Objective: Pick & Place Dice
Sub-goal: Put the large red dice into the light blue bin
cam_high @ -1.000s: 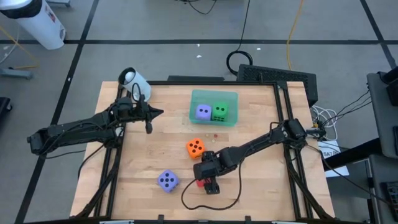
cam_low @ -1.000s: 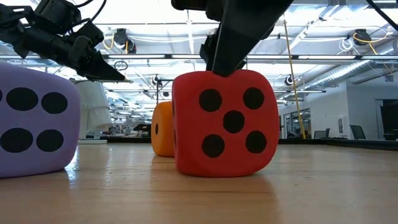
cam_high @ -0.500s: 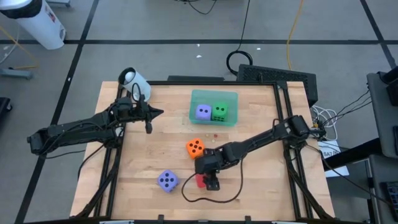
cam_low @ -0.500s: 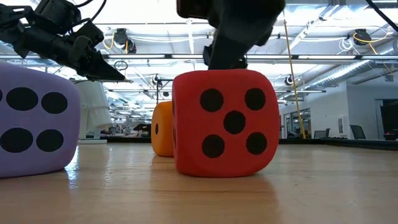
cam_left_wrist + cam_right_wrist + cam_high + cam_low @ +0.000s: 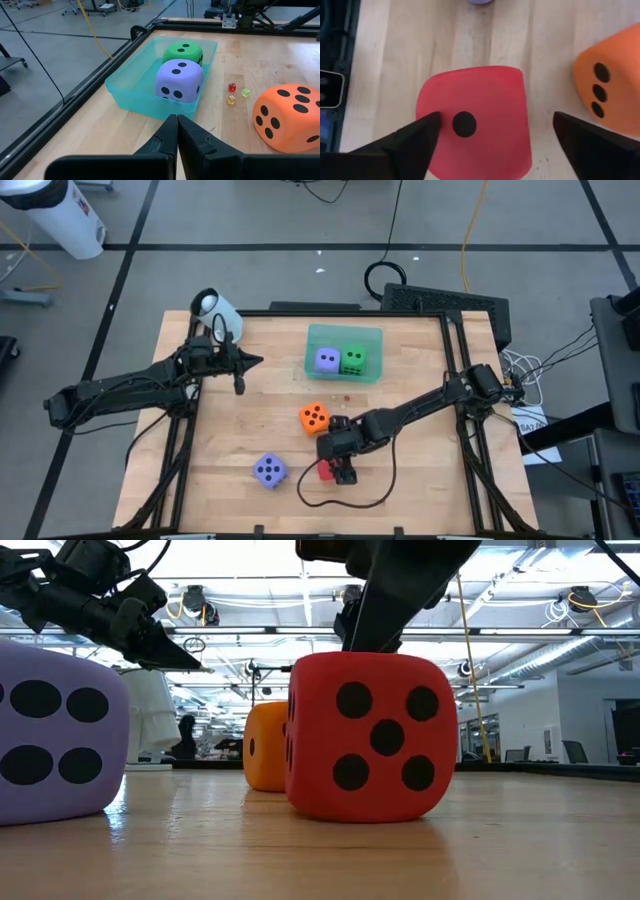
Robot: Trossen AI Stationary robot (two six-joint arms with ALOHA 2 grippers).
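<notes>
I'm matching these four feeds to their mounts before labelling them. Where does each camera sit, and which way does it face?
High view: overhead, straight down on the table; both arms, teal tray.
Low view: tabletop height, level; red die close, right arm above it.
Left wrist view: past the shut left gripper toward the tray.
Right wrist view: down past the open right gripper onto the red die.
Shared: orange die in high and left wrist.

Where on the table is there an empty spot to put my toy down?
Bare wood lies beside the teal tray toward the table's right edge, and left of the purple die. It is crowded around the orange die, red die and right gripper.
</notes>
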